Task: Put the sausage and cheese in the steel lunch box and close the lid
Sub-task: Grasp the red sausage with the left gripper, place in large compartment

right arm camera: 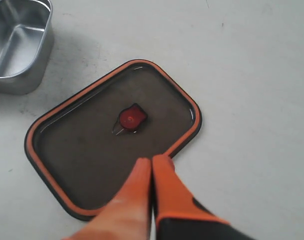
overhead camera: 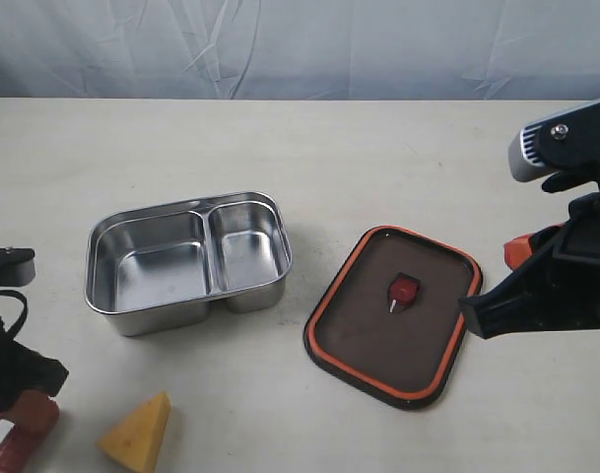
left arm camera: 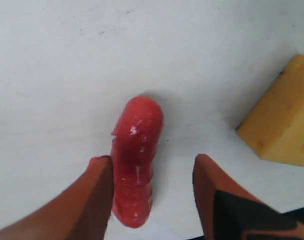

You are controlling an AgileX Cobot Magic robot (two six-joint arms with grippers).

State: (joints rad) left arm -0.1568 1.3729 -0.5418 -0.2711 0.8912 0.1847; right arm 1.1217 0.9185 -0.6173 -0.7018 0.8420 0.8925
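Note:
The reddish sausage (overhead camera: pixel 20 435) (left arm camera: pixel 137 160) lies on the table at the near left. My left gripper (overhead camera: pixel 24 412) (left arm camera: pixel 152 160) is open just above it: neither finger touches it yet. The yellow cheese wedge (overhead camera: pixel 140 434) (left arm camera: pixel 286 120) lies just to its right. Both compartments of the steel lunch box (overhead camera: pixel 162 276) (right arm camera: pixel 17 45) are bare. To the box's right the dark lid (overhead camera: pixel 359 325) (right arm camera: pixel 92 165) rests with its orange seal facing up. My right gripper (overhead camera: pixel 519 251) (right arm camera: pixel 152 160) is shut with nothing in it, above the lid's right edge.
A pale cloth backdrop (overhead camera: pixel 300 44) runs along the table's far edge. The beige tabletop (overhead camera: pixel 378 158) stretches behind the box and lid. The right arm's black body (overhead camera: pixel 556 286) overhangs the lid's right side.

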